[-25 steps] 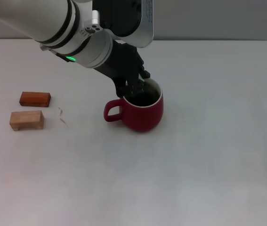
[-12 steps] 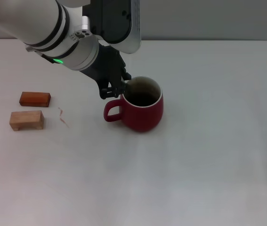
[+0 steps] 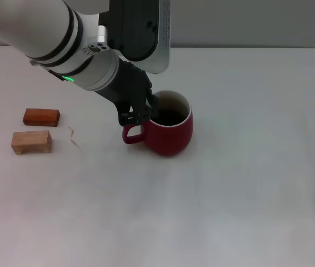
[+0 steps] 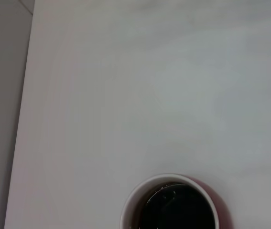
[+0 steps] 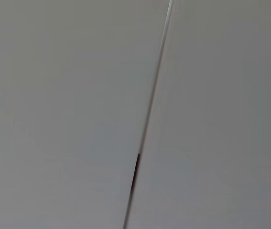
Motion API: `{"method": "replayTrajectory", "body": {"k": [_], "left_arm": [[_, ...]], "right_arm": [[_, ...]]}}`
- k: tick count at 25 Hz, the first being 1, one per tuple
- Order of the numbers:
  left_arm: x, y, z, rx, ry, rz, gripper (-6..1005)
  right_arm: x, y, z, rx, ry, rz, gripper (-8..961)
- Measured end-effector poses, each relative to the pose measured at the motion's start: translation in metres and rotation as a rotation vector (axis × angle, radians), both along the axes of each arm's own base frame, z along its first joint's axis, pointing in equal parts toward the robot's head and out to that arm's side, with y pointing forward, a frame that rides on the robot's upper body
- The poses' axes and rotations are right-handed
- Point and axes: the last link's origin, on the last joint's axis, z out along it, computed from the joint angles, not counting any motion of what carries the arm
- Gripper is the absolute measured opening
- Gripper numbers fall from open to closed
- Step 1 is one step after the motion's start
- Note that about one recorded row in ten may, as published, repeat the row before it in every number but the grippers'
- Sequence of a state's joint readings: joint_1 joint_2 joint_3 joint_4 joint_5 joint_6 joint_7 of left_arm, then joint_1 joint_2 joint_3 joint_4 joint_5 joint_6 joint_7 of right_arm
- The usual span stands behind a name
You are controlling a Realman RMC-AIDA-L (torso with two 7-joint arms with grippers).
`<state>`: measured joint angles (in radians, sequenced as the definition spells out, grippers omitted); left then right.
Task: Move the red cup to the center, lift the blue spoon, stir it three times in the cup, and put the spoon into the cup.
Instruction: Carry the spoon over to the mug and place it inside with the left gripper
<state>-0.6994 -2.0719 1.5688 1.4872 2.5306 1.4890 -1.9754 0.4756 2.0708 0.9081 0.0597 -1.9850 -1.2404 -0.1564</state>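
Observation:
The red cup (image 3: 171, 133) stands upright near the middle of the white table, with its handle toward the robot's left. My left gripper (image 3: 136, 115) hangs low against the handle-side rim, just above the handle. The left wrist view looks down into the cup (image 4: 129, 206), whose inside is dark. A dim grey shape lies in there, and I cannot tell what it is. The blue spoon does not show plainly in any view. The right gripper is out of view, and its wrist camera sees only a plain grey surface.
Two small wooden blocks lie at the left of the table: a reddish-brown one (image 3: 41, 117) and a pale one (image 3: 31, 142). A thin reddish scrap (image 3: 75, 139) lies beside them. The table's far edge (image 3: 246, 47) runs behind the cup.
My left gripper moved from over the cup's mouth toward the handle side, then dipped slightly lower beside the rim. The cup and the blocks stayed where they were.

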Motion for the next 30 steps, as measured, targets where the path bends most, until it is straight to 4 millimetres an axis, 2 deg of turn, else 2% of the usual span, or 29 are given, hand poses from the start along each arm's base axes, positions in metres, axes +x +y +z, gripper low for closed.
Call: {"method": "replayTrajectory", "body": {"k": [17, 30], "left_arm": [[0.017, -0.006, -0.018, -0.036, -0.067, -0.061, 174], [0.008, 0.006, -0.017, 0.035, -0.039, -0.047, 174]], "right_arm": [[0.001, -0.001, 0.000, 0.000, 0.000, -0.002, 730], [0.000, -0.001, 0.000, 0.001, 0.000, 0.000, 731]]}}
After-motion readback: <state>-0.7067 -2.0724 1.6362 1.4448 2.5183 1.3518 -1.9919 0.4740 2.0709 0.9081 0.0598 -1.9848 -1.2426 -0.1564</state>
